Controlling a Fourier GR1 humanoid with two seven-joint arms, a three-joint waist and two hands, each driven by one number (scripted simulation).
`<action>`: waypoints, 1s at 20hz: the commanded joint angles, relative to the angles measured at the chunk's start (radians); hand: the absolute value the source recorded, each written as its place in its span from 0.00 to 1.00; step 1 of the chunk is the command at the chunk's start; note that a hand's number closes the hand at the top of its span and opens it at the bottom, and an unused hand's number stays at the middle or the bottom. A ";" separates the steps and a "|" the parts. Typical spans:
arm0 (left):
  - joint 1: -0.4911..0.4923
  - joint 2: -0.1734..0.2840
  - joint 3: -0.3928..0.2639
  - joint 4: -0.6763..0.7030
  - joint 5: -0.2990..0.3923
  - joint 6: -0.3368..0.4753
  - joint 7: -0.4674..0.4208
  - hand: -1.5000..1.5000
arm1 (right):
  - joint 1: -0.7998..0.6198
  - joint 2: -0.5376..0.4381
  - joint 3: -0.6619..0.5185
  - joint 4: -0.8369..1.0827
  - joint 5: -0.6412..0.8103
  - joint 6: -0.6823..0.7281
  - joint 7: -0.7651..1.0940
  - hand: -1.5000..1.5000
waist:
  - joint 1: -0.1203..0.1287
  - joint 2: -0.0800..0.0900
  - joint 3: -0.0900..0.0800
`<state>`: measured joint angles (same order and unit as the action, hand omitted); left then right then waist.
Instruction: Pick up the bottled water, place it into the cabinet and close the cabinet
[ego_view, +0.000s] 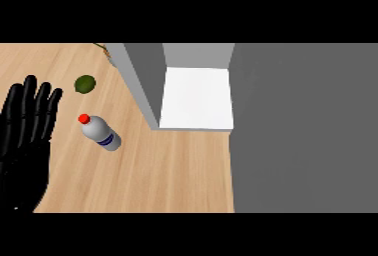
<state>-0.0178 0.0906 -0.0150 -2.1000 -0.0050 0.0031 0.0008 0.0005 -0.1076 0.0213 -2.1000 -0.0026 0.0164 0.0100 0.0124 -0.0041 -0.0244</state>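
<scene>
The bottled water (100, 133) stands upright on the wooden desk (170, 170), between the left hand (26, 130) and the open cabinet (193, 95). Its long axis runs diagonally in the view; the red cap points to the upper left, the base to the lower right. The left hand is open, fingers straight, cut off by the view's left edge. A green fruit (86, 84) lies beyond the bottle.

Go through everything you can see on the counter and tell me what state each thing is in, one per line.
Water bottle: red cap on, standing free on the counter, not held.
Cabinet: open, white inside showing, nothing visible in it.
Cabinet door: swung open, filling the view's right side.
Left hand: open, fingers straight and up, at the view's left edge, apart from the bottle.
Lime: whole, lying on the counter beyond the bottle.
Right hand: not in view.
</scene>
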 joint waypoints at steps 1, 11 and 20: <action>0.005 -0.002 0.019 -0.046 0.012 0.007 0.020 0.00 | 0.057 0.005 0.019 -0.037 -0.003 0.025 -0.032 0.00 | -0.013 0.002 0.025; -0.064 0.087 0.238 0.177 0.256 -0.040 0.233 0.00 | 0.272 -0.002 0.049 -0.213 -0.225 0.110 0.186 0.00 | -0.020 0.000 0.025; 0.032 0.020 0.138 -0.003 0.138 0.046 0.325 0.00 | 0.501 0.050 0.131 -0.371 -0.185 0.148 0.171 0.00 | -0.019 0.002 0.025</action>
<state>-0.0231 0.1269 0.1457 -2.0712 0.1692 0.0345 0.3117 0.3964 -0.0877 0.0980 -2.3956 -0.2365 0.1514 0.1916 -0.0067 -0.0029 0.0000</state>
